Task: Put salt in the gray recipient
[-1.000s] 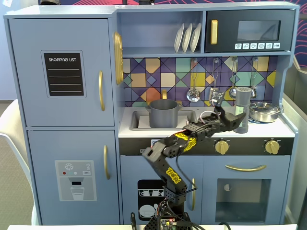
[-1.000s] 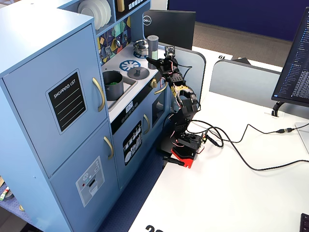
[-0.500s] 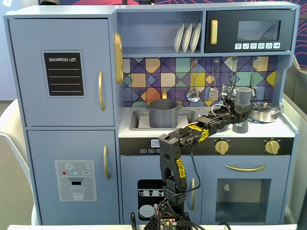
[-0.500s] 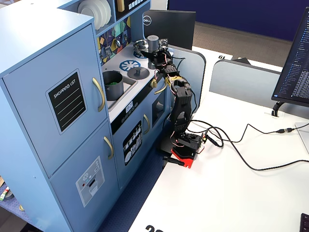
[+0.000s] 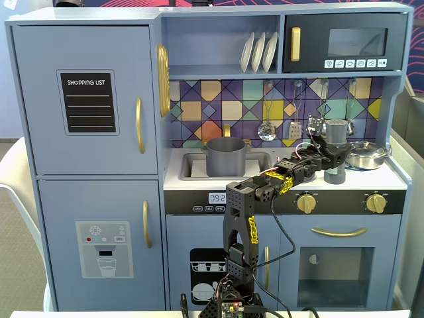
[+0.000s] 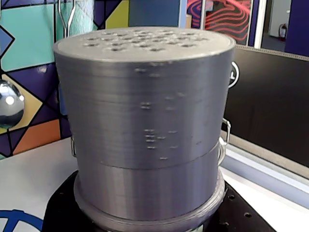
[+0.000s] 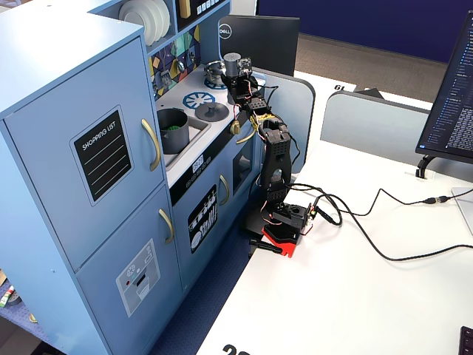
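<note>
The salt shaker (image 5: 336, 136), a dark-gray cylinder with a lighter perforated cap, stands upright at the right of the toy kitchen counter. My gripper (image 5: 329, 158) is closed around its body. In the wrist view the shaker (image 6: 145, 111) fills the frame, with the black jaws of my gripper (image 6: 145, 212) on both sides at the bottom. I cannot tell whether its base rests on the counter. The gray recipient (image 5: 226, 156), a matte dark-gray pot, sits in the sink to the left, well apart. In the side fixed view the pot (image 7: 174, 130), the shaker (image 7: 233, 62) and my gripper (image 7: 238, 80) all show.
A shiny steel pan (image 5: 366, 154) sits just right of the shaker. A flat gray lid with a knob (image 7: 211, 111) lies on the hob between sink and shaker. Ladles and a spatula (image 5: 295, 129) hang on the tiled backsplash. Shelf and microwave overhang the counter.
</note>
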Controlling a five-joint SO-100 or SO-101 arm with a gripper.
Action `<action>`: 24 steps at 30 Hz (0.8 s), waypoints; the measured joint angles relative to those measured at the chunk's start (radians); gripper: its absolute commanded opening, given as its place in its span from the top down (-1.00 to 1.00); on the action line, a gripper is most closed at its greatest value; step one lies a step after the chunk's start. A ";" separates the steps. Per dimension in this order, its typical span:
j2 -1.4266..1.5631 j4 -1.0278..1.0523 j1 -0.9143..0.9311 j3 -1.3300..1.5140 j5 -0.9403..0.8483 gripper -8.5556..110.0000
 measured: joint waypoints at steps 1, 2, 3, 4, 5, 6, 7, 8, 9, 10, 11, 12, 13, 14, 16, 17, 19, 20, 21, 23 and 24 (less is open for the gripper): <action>0.006 0.000 0.000 0.002 0.005 0.86; 0.015 0.000 -0.002 0.002 0.020 0.86; 0.031 0.003 -0.003 0.002 0.041 0.86; 0.051 0.012 -0.008 0.002 0.064 0.86; 0.078 0.032 -0.017 0.002 0.097 0.86; 0.115 0.058 -0.028 0.002 0.140 0.86; 0.150 0.087 -0.043 0.002 0.190 0.86; 0.189 0.123 -0.063 0.002 0.249 0.86; 0.229 0.163 -0.087 0.002 0.313 0.86; 0.270 0.202 -0.117 0.002 0.390 0.86; 0.310 0.236 -0.144 0.002 0.468 0.86; 0.347 0.270 -0.176 0.002 0.558 0.86; 0.379 0.301 -0.210 0.002 0.655 0.86; 0.408 0.331 -0.247 0.002 0.761 0.86; 0.446 0.405 -0.322 -0.005 0.980 0.86; 0.456 0.449 -0.357 -0.017 1.095 0.86; 0.460 0.523 -0.431 -0.043 1.322 0.86; 0.460 0.546 -0.466 -0.058 1.439 0.86; 0.460 0.566 -0.499 -0.075 1.551 0.86; 0.456 0.617 -0.568 -0.124 1.776 0.86; 0.445 0.641 -0.603 -0.158 1.875 0.86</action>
